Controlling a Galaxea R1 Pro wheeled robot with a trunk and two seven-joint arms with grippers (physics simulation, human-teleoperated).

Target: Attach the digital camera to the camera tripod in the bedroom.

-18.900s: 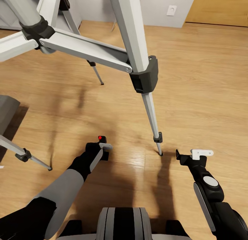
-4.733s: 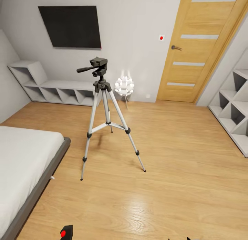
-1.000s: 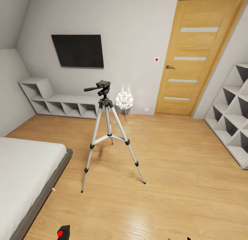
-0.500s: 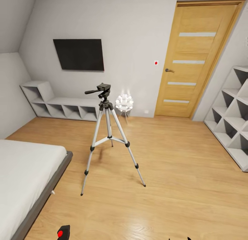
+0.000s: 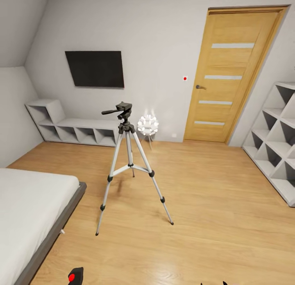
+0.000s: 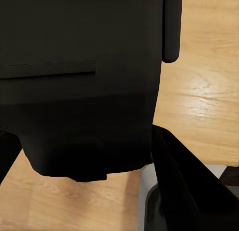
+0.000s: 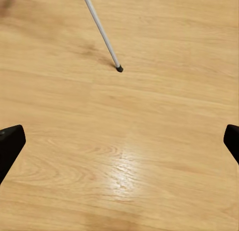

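The camera tripod [image 5: 128, 162] stands upright on the wood floor in the middle of the bedroom, some way ahead of me, its black head and pan handle [image 5: 121, 109] bare. The digital camera [image 5: 75, 276], black with a red button, peeks in at the head view's bottom edge. In the left wrist view its dark body [image 6: 79, 81] sits between the fingers of my left gripper [image 6: 92, 169], which is shut on it. My right gripper [image 7: 119, 146] is open over bare floor, its fingertips [image 7: 10, 146] far apart. One tripod foot [image 7: 118, 68] stands beyond them.
A low grey-framed bed [image 5: 32, 211] lies at the left. A low cube shelf [image 5: 73, 129] and a dark wall screen [image 5: 96, 68] are behind the tripod, beside a glowing lamp [image 5: 148, 124]. The wooden door [image 5: 229, 76] and a diagonal shelf unit [image 5: 278, 145] stand at the right.
The whole head view has tilted slightly upward, showing more wall and the door's top. The tripod stands as before, and the camera stays in the left gripper.
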